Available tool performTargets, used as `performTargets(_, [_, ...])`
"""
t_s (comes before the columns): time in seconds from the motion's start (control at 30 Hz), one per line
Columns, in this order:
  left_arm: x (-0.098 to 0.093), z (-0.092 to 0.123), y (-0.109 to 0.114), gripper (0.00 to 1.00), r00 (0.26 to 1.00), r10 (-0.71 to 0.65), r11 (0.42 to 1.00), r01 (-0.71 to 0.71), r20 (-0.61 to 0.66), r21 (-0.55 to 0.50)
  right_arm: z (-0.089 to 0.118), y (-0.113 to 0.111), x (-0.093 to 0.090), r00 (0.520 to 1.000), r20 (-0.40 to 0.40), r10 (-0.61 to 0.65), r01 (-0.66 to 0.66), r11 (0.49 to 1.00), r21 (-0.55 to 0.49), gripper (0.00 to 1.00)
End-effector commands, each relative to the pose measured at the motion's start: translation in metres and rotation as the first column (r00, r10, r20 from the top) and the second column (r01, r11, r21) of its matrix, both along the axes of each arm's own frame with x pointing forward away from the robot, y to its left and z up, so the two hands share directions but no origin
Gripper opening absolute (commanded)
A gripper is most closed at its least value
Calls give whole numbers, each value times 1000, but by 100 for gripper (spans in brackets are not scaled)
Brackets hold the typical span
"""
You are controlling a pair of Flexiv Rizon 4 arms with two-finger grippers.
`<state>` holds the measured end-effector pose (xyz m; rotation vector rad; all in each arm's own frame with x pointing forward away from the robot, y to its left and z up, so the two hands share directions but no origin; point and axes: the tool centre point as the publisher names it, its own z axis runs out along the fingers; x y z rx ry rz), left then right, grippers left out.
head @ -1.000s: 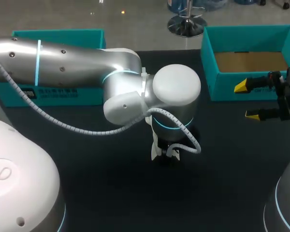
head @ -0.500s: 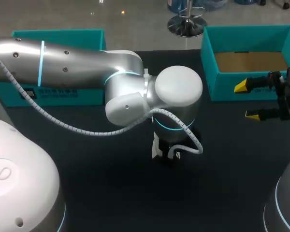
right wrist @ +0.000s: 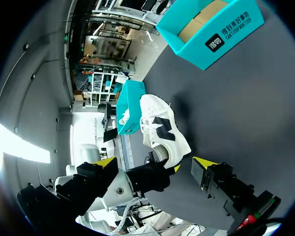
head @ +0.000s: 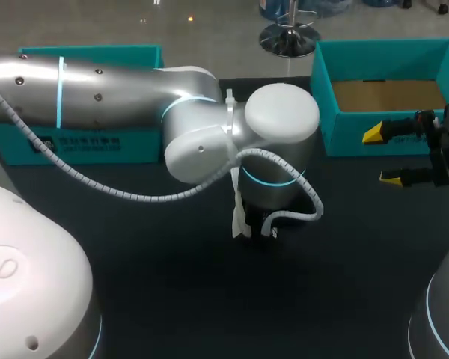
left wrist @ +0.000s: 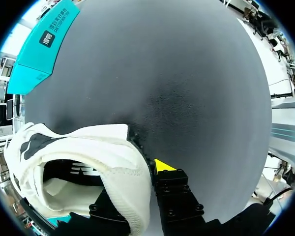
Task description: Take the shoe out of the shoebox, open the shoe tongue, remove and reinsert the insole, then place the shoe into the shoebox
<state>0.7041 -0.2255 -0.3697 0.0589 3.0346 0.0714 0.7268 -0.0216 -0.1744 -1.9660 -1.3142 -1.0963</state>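
A white shoe with black side marks [right wrist: 162,129] lies on the dark table, its toe pointing towards the teal shoebox at the back left. In the head view my left arm [head: 280,120] covers it, and only a white sliver of the shoe [head: 239,218] shows. My left gripper [left wrist: 137,183] is shut on the heel wall of the shoe [left wrist: 88,152], one finger inside the opening and the yellow-tipped one outside. My right gripper [head: 395,155] hangs open in front of the open teal shoebox [head: 325,90], holding nothing. In its own view, my right gripper [right wrist: 155,162] faces the shoe's heel from a distance.
The shoebox [right wrist: 211,30] stands at the back right, its brown floor bare. A second teal shoebox stands at the back left, shown too as the box [left wrist: 44,44] beyond the shoe. A grey cable [head: 135,196] hangs from my left arm over the table.
My left gripper's fingers have closed onto the shoe's heel, and the left wrist has shifted slightly right and up. The right arm has not moved.
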Motion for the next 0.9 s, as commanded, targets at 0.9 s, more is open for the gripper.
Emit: performTargets(0.9, [9,145,23,0,988,94,994,-101,-124,-52,0,1,-1,1000,-1,-3,3,1000,-3,100])
